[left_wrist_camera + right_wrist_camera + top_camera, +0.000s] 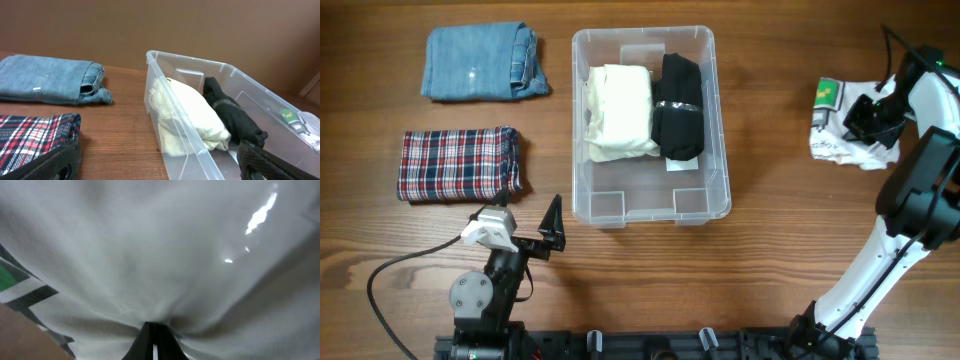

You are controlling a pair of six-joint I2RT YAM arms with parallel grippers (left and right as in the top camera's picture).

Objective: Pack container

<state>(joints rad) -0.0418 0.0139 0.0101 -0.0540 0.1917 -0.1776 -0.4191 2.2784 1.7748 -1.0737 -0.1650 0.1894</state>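
Brown wooden table (770, 120), grain running left to right. Directly on it: folded denim jeans (480, 62) at the far left; folded red-blue plaid cloth (458, 163) nearer the robot, beside the jeans but apart from them; clear container (642, 33) mid-table, near both folds, touching neither; crumpled white garment (835, 140) with a green print — well apart, far right.
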